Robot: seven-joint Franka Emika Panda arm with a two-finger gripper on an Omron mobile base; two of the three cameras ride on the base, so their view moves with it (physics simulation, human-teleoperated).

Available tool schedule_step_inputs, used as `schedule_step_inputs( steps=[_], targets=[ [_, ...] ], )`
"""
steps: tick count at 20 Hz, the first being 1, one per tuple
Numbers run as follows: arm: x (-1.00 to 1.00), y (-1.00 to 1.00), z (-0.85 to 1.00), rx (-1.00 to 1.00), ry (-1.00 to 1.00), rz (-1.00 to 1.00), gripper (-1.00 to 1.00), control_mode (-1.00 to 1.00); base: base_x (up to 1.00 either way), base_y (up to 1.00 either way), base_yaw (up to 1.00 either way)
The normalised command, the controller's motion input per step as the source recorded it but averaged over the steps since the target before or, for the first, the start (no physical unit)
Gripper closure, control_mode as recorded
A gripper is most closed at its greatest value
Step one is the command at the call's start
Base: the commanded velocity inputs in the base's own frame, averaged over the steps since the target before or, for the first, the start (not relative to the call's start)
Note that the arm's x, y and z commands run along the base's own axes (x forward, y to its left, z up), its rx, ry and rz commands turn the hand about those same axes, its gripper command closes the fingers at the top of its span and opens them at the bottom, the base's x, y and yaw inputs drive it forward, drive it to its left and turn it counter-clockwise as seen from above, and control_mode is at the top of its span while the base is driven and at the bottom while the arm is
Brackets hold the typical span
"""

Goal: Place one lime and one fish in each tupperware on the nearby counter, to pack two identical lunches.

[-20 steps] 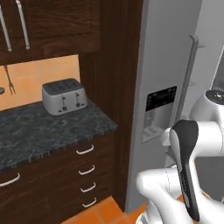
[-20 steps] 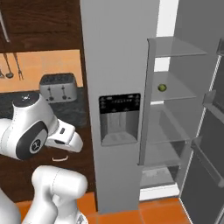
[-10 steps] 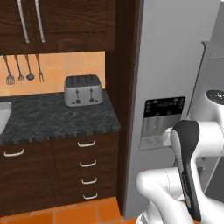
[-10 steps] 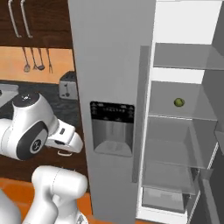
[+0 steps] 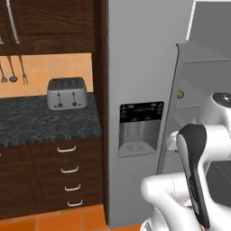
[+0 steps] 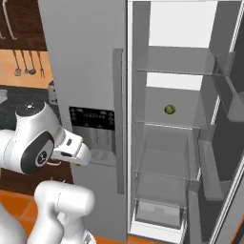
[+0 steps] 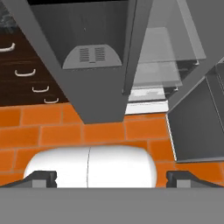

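Lime (image 5: 180, 94): 1, mostly visible just right of fridge door edge in left base view; a small speck on a fridge shelf (image 6: 181, 125) in right base view. Toaster (image 6: 51, 93): in full view on the counter in left base view. Tabletop (image 5: 40, 124): cut off at left edge. Hanging utensils (image 5: 12, 70): small, but a ladle and a fork can be made out.

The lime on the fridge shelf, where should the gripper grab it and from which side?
Grip the lime across its round middle, coming in from the open front of the fridge. It sits alone on a shelf with another shelf above, so a level approach probably suits better than from above.
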Motion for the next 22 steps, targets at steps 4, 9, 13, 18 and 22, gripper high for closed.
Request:
schedule_step_inputs(
  steps=[4,9,13,18,22],
  targets=[
    [0.0,0.0,0.0,0.0,0.0,0.0,-1.0,1.0,0.01,-0.5,-0.01],
    [0.0,0.0,0.0,0.0,0.0,0.0,-1.0,1.0,0.1,-0.53,-0.08],
    [0.0,0.0,0.0,0.0,0.0,0.0,-1.0,1.0,0.32,-0.23,-0.11],
    [0.0,0.0,0.0,0.0,0.0,0.0,-1.0,1.0,0.42,-0.26,-0.18],
    [0.0,0.0,0.0,0.0,0.0,0.0,-1.0,1.0,0.38,-0.43,-0.06]
  ],
)
